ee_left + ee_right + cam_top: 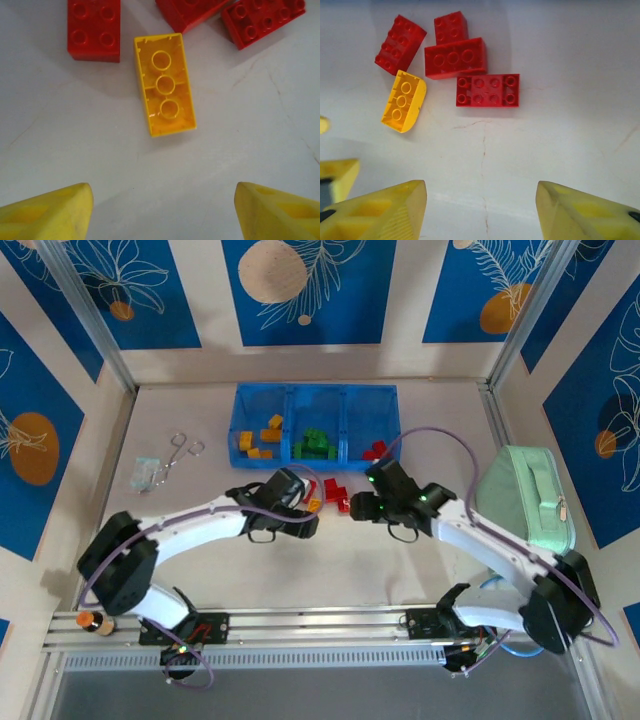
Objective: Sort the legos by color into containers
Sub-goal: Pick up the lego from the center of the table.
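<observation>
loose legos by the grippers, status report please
Left gripper open, aimed at upside-down yellow brick. Right gripper open, facing four loose red bricks. Tray partly sorted. Nothing between jaws and bricks.

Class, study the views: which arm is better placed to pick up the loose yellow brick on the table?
Left, probably. The yellow brick lies centred ahead of the open left gripper; from the right gripper it sits off to one side.
</observation>
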Tool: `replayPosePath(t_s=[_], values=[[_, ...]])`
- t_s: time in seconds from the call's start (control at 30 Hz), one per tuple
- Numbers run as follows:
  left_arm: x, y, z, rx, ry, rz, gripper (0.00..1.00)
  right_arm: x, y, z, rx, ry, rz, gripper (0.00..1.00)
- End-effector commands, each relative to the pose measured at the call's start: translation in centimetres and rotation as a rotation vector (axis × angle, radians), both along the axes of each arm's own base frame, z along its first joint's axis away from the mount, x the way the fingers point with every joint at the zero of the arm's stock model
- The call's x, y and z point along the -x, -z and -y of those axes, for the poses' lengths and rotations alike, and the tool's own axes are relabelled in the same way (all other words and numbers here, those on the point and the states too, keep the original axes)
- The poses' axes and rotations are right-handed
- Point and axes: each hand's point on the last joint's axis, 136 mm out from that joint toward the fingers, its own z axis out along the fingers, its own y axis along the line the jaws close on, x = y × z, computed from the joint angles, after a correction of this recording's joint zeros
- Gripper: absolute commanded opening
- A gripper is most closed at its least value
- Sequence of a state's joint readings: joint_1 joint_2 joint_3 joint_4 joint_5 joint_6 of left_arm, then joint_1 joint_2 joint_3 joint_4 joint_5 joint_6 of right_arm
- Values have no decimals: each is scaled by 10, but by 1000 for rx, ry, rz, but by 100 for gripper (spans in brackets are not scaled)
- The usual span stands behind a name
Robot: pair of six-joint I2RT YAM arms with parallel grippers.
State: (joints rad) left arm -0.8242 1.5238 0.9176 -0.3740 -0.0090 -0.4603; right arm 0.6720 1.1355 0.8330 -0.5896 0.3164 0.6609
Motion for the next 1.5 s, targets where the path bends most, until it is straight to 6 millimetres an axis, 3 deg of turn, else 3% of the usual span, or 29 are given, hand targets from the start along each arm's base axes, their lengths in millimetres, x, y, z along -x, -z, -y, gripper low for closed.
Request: replayPosePath(t_s=[0.0,0.23,0.63,0.73,0.97,1.3,1.47], values=[[-12,3,13,-10,-3,10,73,1,-9,13,-67,81,48,60],[-25,22,25,-58,-7,-21,70,15,5,32,-114,124,35,60],[-35,40,34,-168,6,-30,61,17,17,29,-164,114,13,60],[-32,40,34,-213,21,-19,51,17,17,29,-169,113,11,59],[-29,32,28,-229,19,8,31,18,18,27,-181,115,4,59],[-26,-17,22,-139,14,88,32,18,19,27,-188,116,-3,58],[-45,-50,-1,-96,-43,153,32,20,19,26,-189,113,-9,58]])
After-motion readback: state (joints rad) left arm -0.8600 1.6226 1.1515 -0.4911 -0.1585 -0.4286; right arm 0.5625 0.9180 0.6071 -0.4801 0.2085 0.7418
